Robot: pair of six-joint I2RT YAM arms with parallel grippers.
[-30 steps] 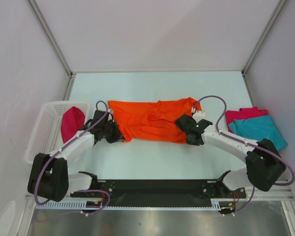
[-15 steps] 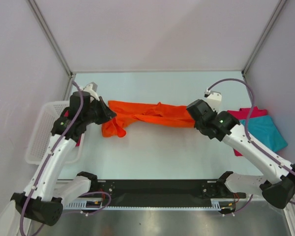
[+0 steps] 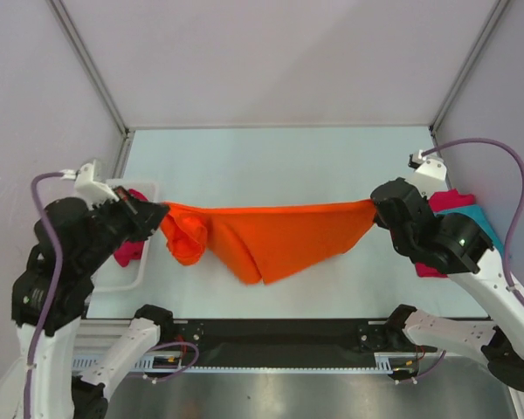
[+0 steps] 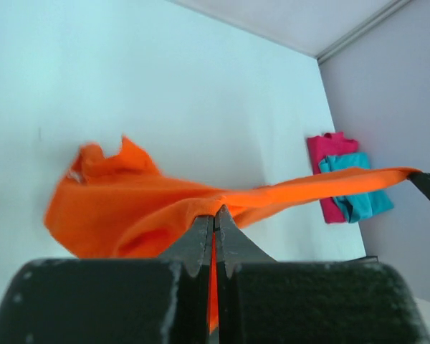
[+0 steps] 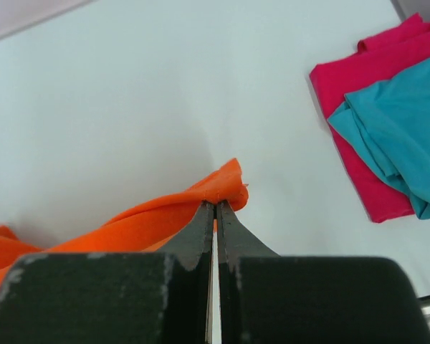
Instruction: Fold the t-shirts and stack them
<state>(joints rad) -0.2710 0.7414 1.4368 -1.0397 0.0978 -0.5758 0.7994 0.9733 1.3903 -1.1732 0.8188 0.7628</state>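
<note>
You have the orange t-shirt strung out between the two claws, lifted off the pale table and spanning most of its width. Its top edge runs nearly straight from one claw to the other, and the cloth below sags into a loose point near the middle. The left end is bunched into a wad just beside the left gripper.

That left claw is pressed together on the shirt's left edge. In its wrist view the two fingers meet with only a sliver of orange between them, and the cloth streams away from the tips towards the far side. The right gripper is likewise pinched tight on the shirt's right corner, with a small fold of orange poking out past its tips.

Beyond the right claw, on the table's right side, a teal t-shirt lies folded on top of a crimson t-shirt. On the left, below the left arm, a white mesh basket holds another crimson tee, largely hidden by the arm.
</note>
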